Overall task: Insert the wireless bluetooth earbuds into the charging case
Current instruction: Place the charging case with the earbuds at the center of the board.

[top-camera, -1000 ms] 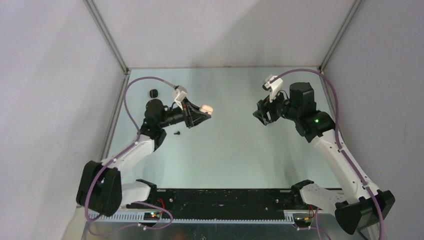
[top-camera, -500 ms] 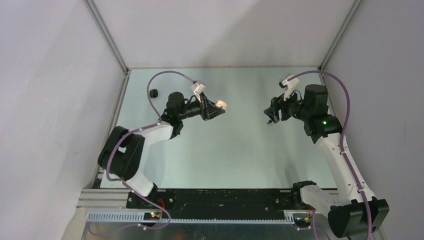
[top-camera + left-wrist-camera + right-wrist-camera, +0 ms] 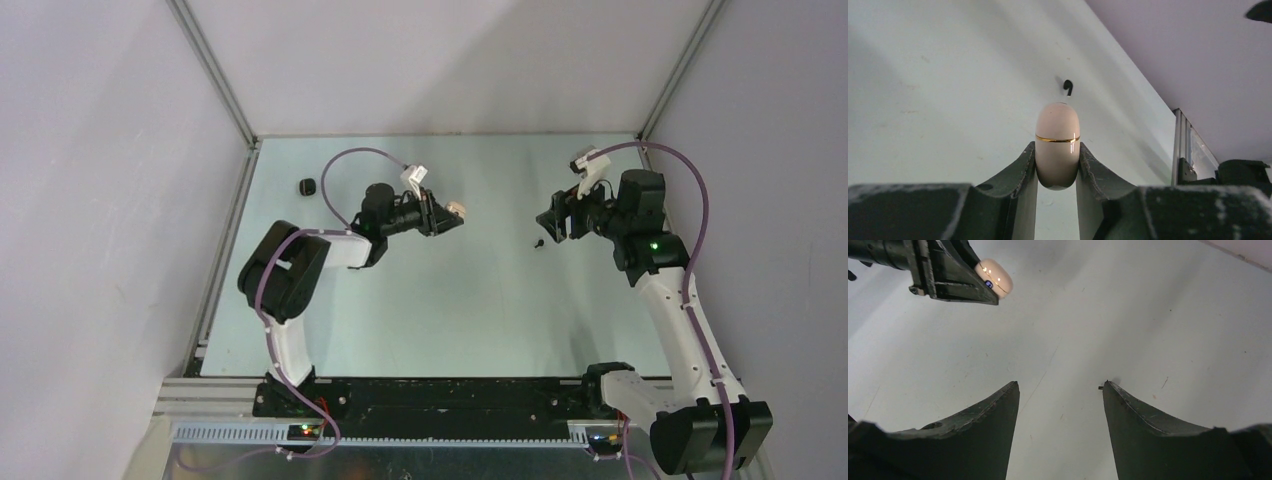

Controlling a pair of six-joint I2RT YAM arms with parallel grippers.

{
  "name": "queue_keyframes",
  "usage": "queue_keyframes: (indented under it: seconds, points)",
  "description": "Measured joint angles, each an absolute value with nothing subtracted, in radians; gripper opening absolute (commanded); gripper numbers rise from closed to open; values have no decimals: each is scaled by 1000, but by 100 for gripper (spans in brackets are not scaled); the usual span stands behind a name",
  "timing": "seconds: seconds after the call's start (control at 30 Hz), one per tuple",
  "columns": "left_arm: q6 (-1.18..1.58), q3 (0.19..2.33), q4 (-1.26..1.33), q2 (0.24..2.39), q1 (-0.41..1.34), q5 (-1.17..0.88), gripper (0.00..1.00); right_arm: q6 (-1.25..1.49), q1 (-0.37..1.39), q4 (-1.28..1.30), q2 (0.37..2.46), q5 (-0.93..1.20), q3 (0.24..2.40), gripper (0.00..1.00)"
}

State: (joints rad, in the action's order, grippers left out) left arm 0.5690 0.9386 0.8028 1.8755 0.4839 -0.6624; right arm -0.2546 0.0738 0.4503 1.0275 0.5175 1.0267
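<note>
A pinkish-white charging case (image 3: 1057,135) with a gold seam is closed. My left gripper (image 3: 1057,152) is shut on its lower half and holds it above the table's middle (image 3: 456,208). A tiny black earbud (image 3: 1068,86) lies on the table beyond it. From above, that earbud (image 3: 539,242) sits just below and left of my right gripper (image 3: 546,228). In its wrist view, the right gripper (image 3: 1060,386) stands open and empty. A small dark nub (image 3: 1100,387) peeks out beside its right fingertip. The case (image 3: 994,276) shows at upper left in the left gripper (image 3: 990,287).
A small black case (image 3: 307,185) lies near the table's far left. Grey walls close the table (image 3: 450,310) in on three sides, with a metal rail (image 3: 1182,150) along an edge. The left arm's folded links (image 3: 290,270) stand over the near-left part.
My left arm has swung right with the case, from just left of the middle. The right gripper has drawn back to the right, uncovering the black earbud on the table.
</note>
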Motion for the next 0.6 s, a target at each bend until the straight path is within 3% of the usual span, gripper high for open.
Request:
queue_keyframes:
  seconds: [0.43, 0.6]
  points:
    - [627, 1069, 645, 2027, 521, -564, 0, -256, 74, 439, 1041, 517, 1025, 67]
    - [649, 1109, 579, 2074, 541, -554, 4, -257, 74, 439, 1041, 517, 1024, 67]
